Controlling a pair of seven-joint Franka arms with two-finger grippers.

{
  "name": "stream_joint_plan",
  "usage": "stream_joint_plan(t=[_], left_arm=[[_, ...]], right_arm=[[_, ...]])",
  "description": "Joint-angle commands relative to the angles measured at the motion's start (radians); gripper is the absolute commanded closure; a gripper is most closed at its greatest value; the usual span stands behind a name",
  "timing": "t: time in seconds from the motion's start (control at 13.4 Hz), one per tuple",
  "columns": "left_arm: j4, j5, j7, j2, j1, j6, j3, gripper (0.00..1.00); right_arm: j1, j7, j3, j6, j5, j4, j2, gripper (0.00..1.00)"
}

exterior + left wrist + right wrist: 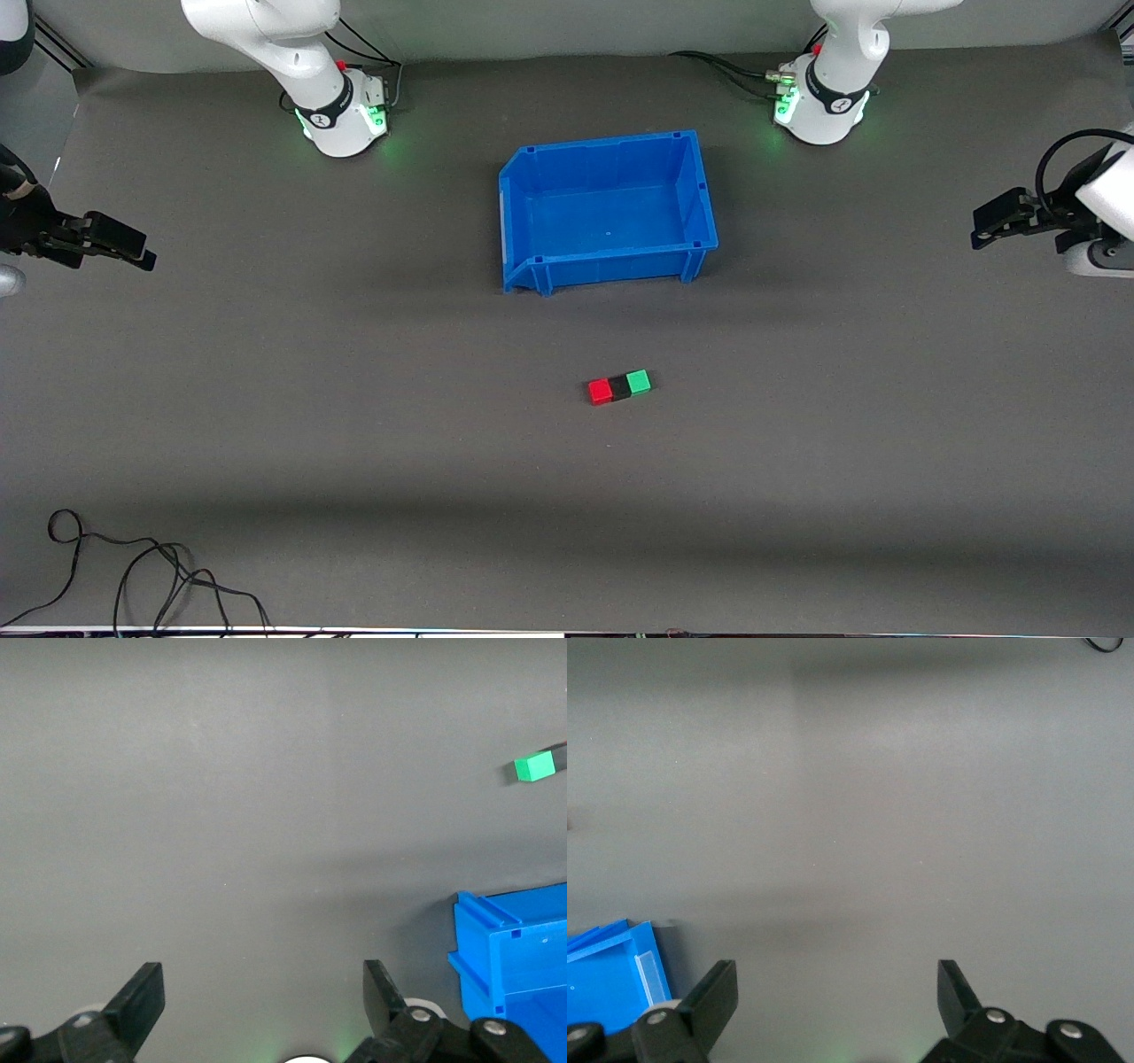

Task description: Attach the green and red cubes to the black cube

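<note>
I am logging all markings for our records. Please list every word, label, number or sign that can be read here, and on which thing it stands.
No text is readable.
Right arm base: a dark mark on its black band, too small to read.
Left arm base: the same, unreadable.
Blue bin, red cube, black cube, green cube: no markings visible.

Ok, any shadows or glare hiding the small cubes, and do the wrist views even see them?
Front view: even light, soft shadow bands, no glare; small red cube, matte black cube and green cube read clearly in a touching row. Left wrist view: only the green cube at the edge, a black sliver beside it, past the open left gripper. Right wrist view: no cubes, open right gripper over bare mat.
</note>
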Motion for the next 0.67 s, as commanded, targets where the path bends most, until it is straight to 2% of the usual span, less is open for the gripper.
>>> stream_joint_plan(t=[0.0, 0.6], left_arm=[[-0.019, 0.037, 0.035, -0.021, -0.010, -0.003, 0.001, 0.00], [-0.023, -0.028, 0.024, -0.015, 0.019, 0.038, 0.009, 0.00]], right_arm=[[0.005, -0.008, 0.002, -0.010, -0.006, -0.003, -0.016, 0.00], [0.005, -0.008, -0.001, -0.008, -0.001, -0.003, -0.018, 0.00]])
